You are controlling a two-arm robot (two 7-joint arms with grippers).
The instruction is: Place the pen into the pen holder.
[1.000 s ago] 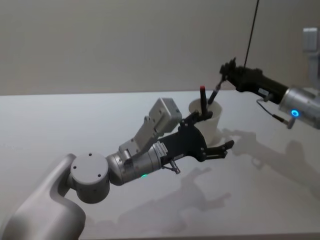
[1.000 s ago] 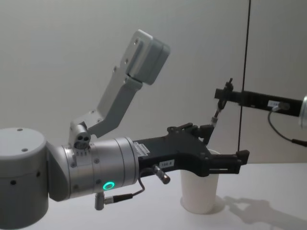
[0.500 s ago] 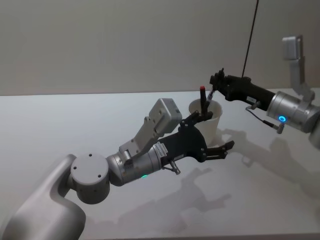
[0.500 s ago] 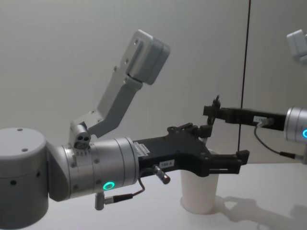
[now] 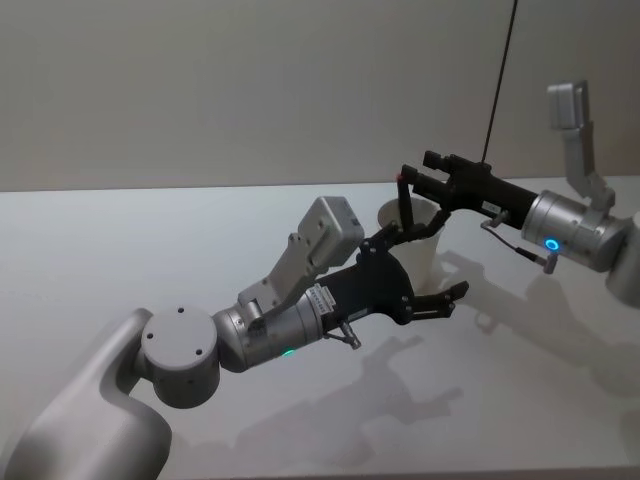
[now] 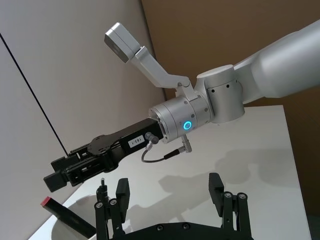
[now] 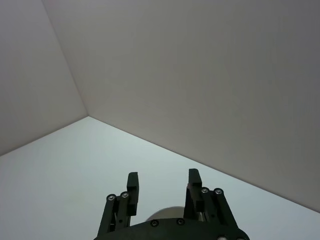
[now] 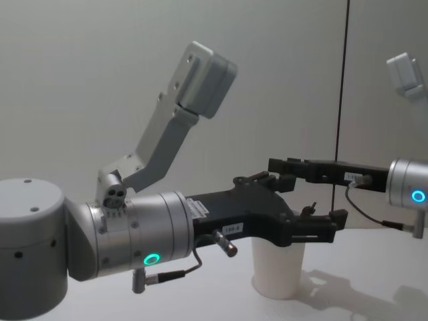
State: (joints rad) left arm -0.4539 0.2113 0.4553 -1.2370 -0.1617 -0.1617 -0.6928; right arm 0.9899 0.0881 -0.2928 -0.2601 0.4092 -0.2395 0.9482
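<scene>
The pen holder [image 8: 277,271], a white paper cup [image 5: 432,240], stands on the table just beyond one finger of my left gripper [image 5: 432,264], which is open. A dark pen with a red end [image 5: 403,198] leans inside the cup [image 6: 65,216]. Beside it a thin dark pen tip [image 8: 309,210] pokes up above the rim [image 6: 102,184]. My right gripper [image 5: 414,178] hovers level just over the cup's mouth. Its fingers [image 7: 194,180] are apart with nothing between them, so it is open.
The white table [image 5: 150,240] stretches wide to the left and towards the front. A thin black cable [image 5: 500,70] hangs down behind the right arm. A plain wall closes the back.
The right gripper has come left and down to level out over the cup. The pen it held is out of its fingers, and a thin tip now stands in the cup.
</scene>
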